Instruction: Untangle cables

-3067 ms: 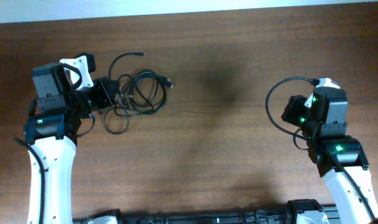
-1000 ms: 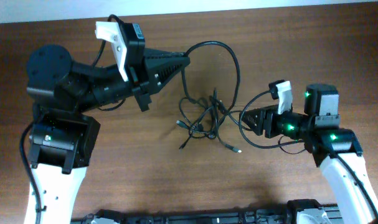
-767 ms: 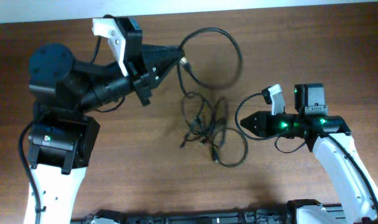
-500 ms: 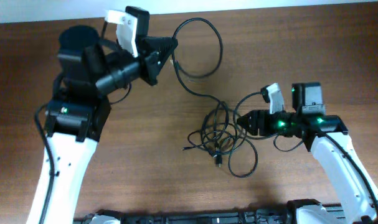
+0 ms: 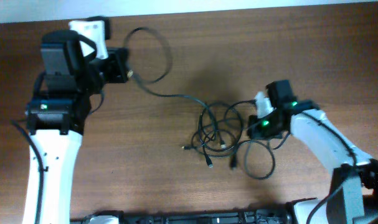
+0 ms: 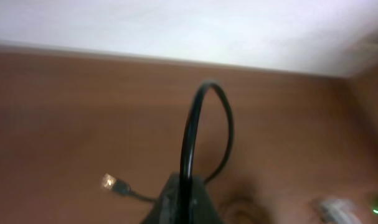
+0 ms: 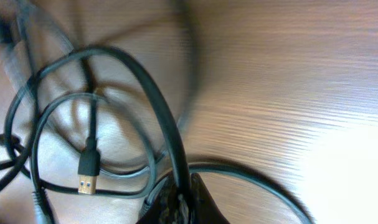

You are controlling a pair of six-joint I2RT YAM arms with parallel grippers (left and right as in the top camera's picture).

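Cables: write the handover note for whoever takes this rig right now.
The left gripper is shut on one cable strand at the far-left part of the table, with a loop arching past its fingers.
The right gripper is shut on a strand at the right edge of the tangle.
The cables lie knotted mid-table; one strand runs from the knot to the left gripper.
Done: one strand partly drawn out.
Left: the knot itself, with several loops crossing.
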